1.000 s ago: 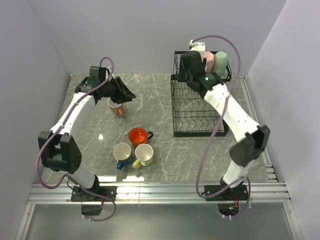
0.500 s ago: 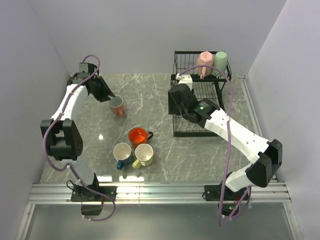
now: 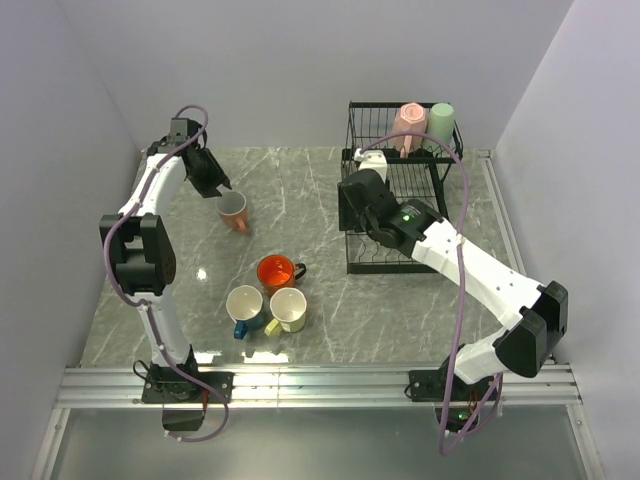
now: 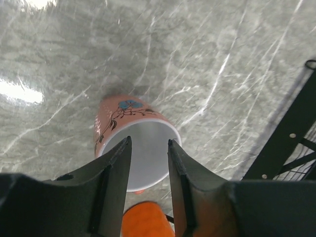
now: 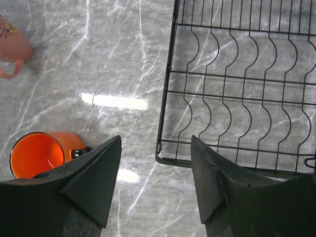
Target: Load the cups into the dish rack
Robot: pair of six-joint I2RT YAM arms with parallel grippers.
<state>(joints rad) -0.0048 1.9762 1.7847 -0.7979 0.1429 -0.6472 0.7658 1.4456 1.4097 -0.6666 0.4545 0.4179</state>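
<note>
A pink flowered mug (image 3: 234, 211) stands upright on the marble at the far left. My left gripper (image 3: 221, 190) hovers over it, open and empty. In the left wrist view the fingers (image 4: 116, 168) frame the mug's pale inside (image 4: 143, 158), above its rim. The orange mug (image 3: 275, 272), the blue mug (image 3: 243, 305) and the pale yellow mug (image 3: 289, 310) stand together at the near middle. A second pink mug (image 3: 408, 122) and the pale green mug (image 3: 441, 120) sit in the upper basket of the black dish rack (image 3: 400, 268). My right gripper (image 3: 352, 215) is open and empty beside the rack's left edge.
In the right wrist view the gripper (image 5: 155, 137) hangs over bare marble by the rack's front-left corner (image 5: 164, 159), with the orange mug (image 5: 39, 153) at the lower left. The rack's lower wavy shelf (image 5: 237, 94) holds nothing. Walls close the far and side edges.
My right gripper has left the upper basket, where the pink mug now sits, and dropped beside the rack's left edge. My left arm has drawn back to the far left.
</note>
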